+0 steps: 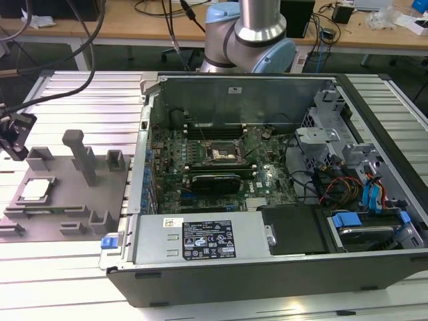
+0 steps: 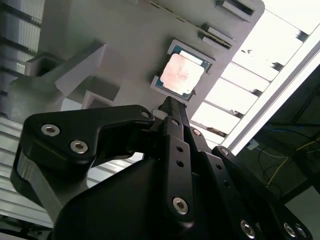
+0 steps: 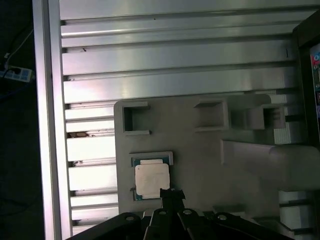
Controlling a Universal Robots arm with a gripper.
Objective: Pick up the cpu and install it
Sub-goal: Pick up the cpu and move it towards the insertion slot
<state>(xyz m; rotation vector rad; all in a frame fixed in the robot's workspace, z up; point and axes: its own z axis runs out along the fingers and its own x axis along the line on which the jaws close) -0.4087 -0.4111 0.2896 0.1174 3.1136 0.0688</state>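
The cpu (image 1: pixel 37 189) is a small pale silvery square lying flat in a recess of the grey tray (image 1: pixel 63 182), at the exterior view's left. My gripper (image 1: pixel 17 148) hangs above the tray's left end, a little above the chip and apart from it. In both wrist views the black fingers come together in a narrow tip (image 2: pixel 169 103) (image 3: pixel 171 192) just at one edge of the cpu (image 2: pixel 181 75) (image 3: pixel 151 179), shut with nothing between them. The metal-framed socket (image 1: pixel 224 152) sits on the green motherboard inside the open computer case.
The tray (image 3: pixel 200 150) carries a tall upright post (image 1: pixel 79 157) and several small square holders. The open case (image 1: pixel 200 241) stands on a ribbed aluminium table (image 1: pixel 60 267). A long black card (image 1: pixel 215 182) lies below the socket, with cables and drive bays at the right.
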